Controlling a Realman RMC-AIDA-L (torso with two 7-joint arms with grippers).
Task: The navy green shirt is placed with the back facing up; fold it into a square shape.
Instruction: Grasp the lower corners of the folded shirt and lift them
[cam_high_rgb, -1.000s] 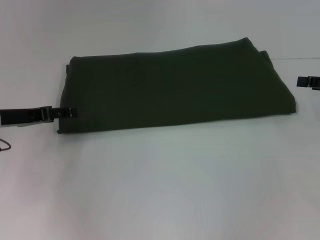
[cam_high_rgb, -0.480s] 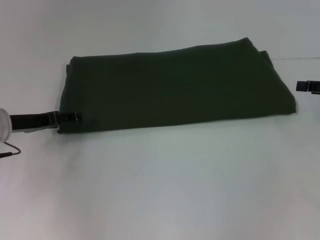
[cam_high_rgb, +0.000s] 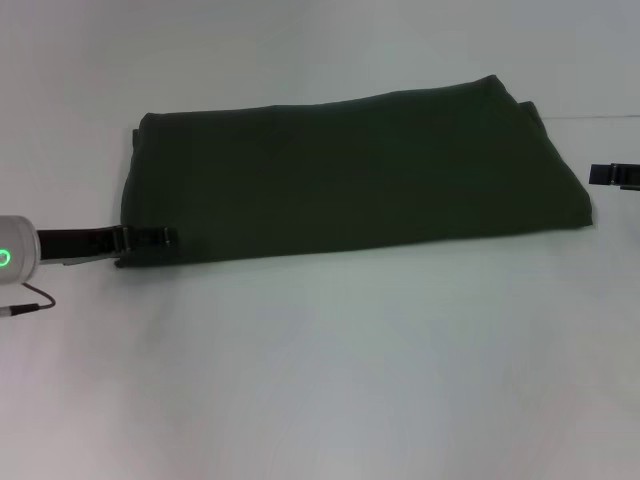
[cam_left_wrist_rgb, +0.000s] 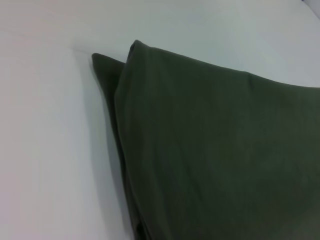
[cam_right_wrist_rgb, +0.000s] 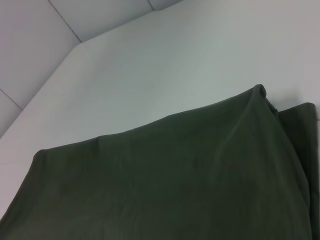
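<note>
Although the navy green shirt (cam_high_rgb: 350, 175) already lies folded into a wide band across the far table (cam_high_rgb: 330, 380), a crosswise fold remains, with the left gripper (cam_high_rgb: 160, 238) at its near-left corner and the right gripper (cam_high_rgb: 612, 175) just off its right edge, neither grip discernible.
</note>
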